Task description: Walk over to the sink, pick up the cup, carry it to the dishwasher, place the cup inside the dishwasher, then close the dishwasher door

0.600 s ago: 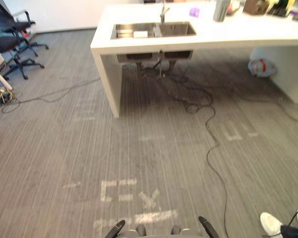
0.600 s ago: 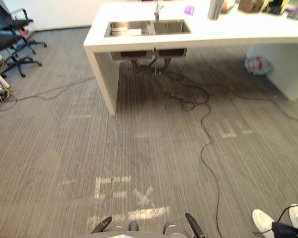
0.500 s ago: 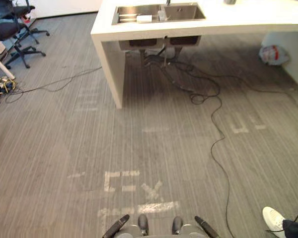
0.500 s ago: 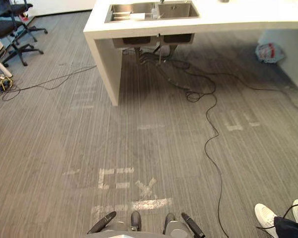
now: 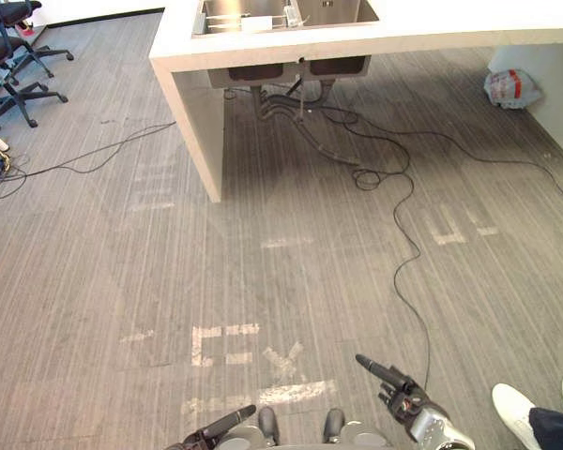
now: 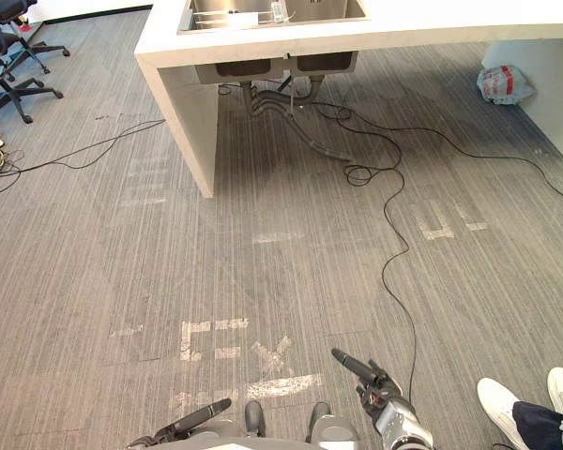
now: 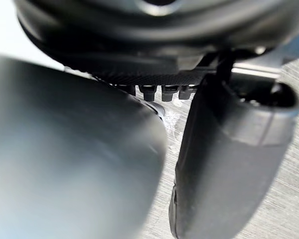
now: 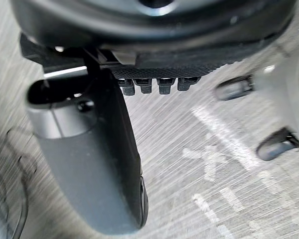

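— Found the cup?
— Could not tell. Made out only a small pale item [image 5: 256, 24] lying in the sink [image 5: 333, 11], too small to name. Carried nothing in either hand.
— And the hands?
— Hung low, well short of the sink and apart from each other. Right hand [image 5: 399, 389]: fingers [image 5: 371, 366] stretched straight out toward the sink, clasping nothing. Left hand [image 5: 223, 424]: likewise straight and relaxed, empty.
— Around the sink?
— Set into a white counter [image 5: 422, 37]. Grey pipes [image 5: 286, 103] hung just beneath the sink. Pale tape marks [image 5: 227, 343] stuck on the grey carpet [image 5: 94, 281], between the sink and the hands. Office chairs [image 5: 14, 66] parked well off to the sink's left. A crumpled plastic bag [image 5: 511, 86] left on the floor to the sink's right. A person's white shoe [image 5: 514, 412] planted far from the sink, just beside the right hand.
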Available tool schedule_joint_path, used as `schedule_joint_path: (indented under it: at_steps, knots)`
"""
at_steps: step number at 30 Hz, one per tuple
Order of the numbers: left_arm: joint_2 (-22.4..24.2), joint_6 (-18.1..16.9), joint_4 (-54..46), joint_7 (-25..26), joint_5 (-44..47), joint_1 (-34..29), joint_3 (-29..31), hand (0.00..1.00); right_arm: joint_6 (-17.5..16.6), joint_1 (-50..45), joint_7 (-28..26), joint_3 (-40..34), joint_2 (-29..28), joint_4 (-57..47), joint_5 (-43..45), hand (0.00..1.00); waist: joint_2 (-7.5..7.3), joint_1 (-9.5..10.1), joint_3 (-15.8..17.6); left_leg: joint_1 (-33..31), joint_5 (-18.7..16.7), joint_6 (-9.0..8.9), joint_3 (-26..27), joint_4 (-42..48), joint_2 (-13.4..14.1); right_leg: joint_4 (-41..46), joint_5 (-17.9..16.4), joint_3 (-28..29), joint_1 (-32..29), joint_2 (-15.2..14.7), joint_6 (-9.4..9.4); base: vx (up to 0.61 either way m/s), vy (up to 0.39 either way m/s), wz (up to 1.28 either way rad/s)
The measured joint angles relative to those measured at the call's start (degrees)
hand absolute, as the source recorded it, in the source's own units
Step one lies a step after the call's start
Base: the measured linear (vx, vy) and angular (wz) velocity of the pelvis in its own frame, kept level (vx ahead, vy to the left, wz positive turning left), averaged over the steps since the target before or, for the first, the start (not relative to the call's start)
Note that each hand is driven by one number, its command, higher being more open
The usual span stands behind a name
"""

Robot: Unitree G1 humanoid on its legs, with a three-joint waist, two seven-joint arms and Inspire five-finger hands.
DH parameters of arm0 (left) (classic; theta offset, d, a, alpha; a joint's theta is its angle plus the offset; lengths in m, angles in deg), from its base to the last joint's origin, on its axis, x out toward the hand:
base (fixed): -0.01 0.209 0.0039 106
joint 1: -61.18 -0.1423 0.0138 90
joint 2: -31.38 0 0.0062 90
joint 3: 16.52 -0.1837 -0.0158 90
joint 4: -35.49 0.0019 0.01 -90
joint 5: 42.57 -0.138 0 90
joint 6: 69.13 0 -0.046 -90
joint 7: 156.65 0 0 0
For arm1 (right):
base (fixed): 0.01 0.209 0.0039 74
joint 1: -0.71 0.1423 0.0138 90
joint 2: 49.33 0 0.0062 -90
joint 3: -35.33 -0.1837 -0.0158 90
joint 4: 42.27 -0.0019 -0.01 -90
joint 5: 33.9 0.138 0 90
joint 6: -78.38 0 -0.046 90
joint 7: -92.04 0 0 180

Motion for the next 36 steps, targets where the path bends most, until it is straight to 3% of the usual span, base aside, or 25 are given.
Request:
schedule_joint_path:
  at_steps: [6,11,15,19,20,25,27,30,33,35,36]
  knots:
    - [0.44,-3.77,-1.31,1.82,-0.46,0.27,-1.94,1.00,-0.21,-0.02,-2.54,0.29,-0.12,-0.01,-3.05,1.00,0.04,0.07,0.02,1.00,-0.10,-0.14,1.38,0.00,-0.13,0.78,-0.55,-1.19,0.91,-0.60,1.62,0.00,0.006,0.02]
    - [2.10,-6.72,-3.33,4.39,-12.19,1.22,-3.48,1.00,-0.80,-1.06,-3.69,2.72,-0.24,-0.02,-12.01,1.00,0.06,0.39,0.03,0.88,-0.10,-0.14,1.36,-0.01,-0.23,1.67,-0.61,-2.04,0.72,-0.93,1.61,-0.02,0.017,0.07]
    - [3.18,-8.10,-3.36,6.87,-13.94,1.55,-3.66,1.00,-2.27,-2.30,-3.51,4.63,-0.26,0.04,-17.04,1.00,0.02,0.64,0.05,0.89,0.01,0.04,1.00,-0.14,-0.79,2.66,-1.35,-3.20,0.52,-1.65,0.40,-0.04,0.009,0.08]
    - [3.28,-8.21,-3.44,6.71,-14.05,1.55,-3.62,1.00,-2.97,-3.88,-3.64,5.96,-0.52,0.30,-17.56,1.00,-0.20,1.21,0.10,1.15,1.22,1.86,0.30,-1.99,-1.17,3.50,-1.90,-4.61,0.02,-1.95,-0.48,-0.04,-0.002,0.13]
    - [3.26,-8.12,-3.42,6.54,-14.21,1.54,-3.52,1.00,-3.03,-4.31,-4.05,6.23,-0.74,0.47,-18.53,1.00,-0.30,1.25,0.08,1.24,1.73,2.61,-0.07,-2.70,-1.29,3.58,-1.95,-4.95,-0.04,-1.97,-0.54,-0.01,-0.003,0.16]
    - [1.63,-6.79,-2.38,1.33,-12.09,1.45,-3.06,1.00,-3.94,-4.98,-5.78,6.06,-2.38,2.38,-18.32,1.00,-2.01,1.42,-0.58,1.38,1.82,2.75,0.03,-2.94,-1.65,3.51,-1.94,-5.19,0.19,-2.36,-0.54,0.00,0.003,0.04]
    - [0.10,-6.02,-0.68,-1.98,-9.84,1.35,-2.84,1.00,-3.39,-5.16,-5.71,4.35,-3.41,4.10,-11.47,1.00,-3.14,1.47,-1.25,1.84,1.79,2.74,1.95,-3.13,-1.74,3.18,-1.94,-5.01,0.76,-2.45,-0.53,-0.01,0.009,-0.03]
    - [-0.66,-4.26,1.10,-2.98,-5.94,1.02,-0.25,1.00,-1.35,-5.97,-5.74,-0.78,-4.05,5.33,-1.89,1.00,-3.71,1.43,-1.63,2.44,1.56,2.69,4.05,-3.17,-1.81,3.18,-1.93,-4.21,0.98,-2.55,-0.52,-0.04,0.027,-0.13]
    - [-1.55,-1.30,1.68,-4.48,-4.90,1.02,1.88,1.00,-1.54,-7.00,-5.98,-4.18,-4.60,5.66,-2.43,1.00,-3.89,1.31,-1.75,2.79,1.36,2.92,5.76,-3.18,-1.77,3.84,-2.07,-3.71,0.87,-2.67,-0.37,-0.05,0.023,-0.11]
    - [-1.84,-0.31,1.72,-5.28,-5.49,1.01,2.46,1.00,-1.03,-7.56,-6.90,-5.89,-4.55,6.37,-2.76,1.00,-3.93,1.21,-1.76,3.12,0.59,3.72,6.03,-3.18,-2.09,7.59,-4.01,-3.74,-0.34,-3.76,0.15,-0.04,0.042,-0.01]
    - [-1.90,0.32,1.77,-5.69,-6.26,1.00,3.16,1.00,0.23,-8.30,-7.75,-6.99,-4.54,6.53,-3.06,1.00,-4.27,1.23,-1.73,3.47,-0.03,4.67,6.41,-3.19,-2.76,11.93,-6.27,-3.94,-1.79,-5.59,1.38,-0.02,0.082,0.13]
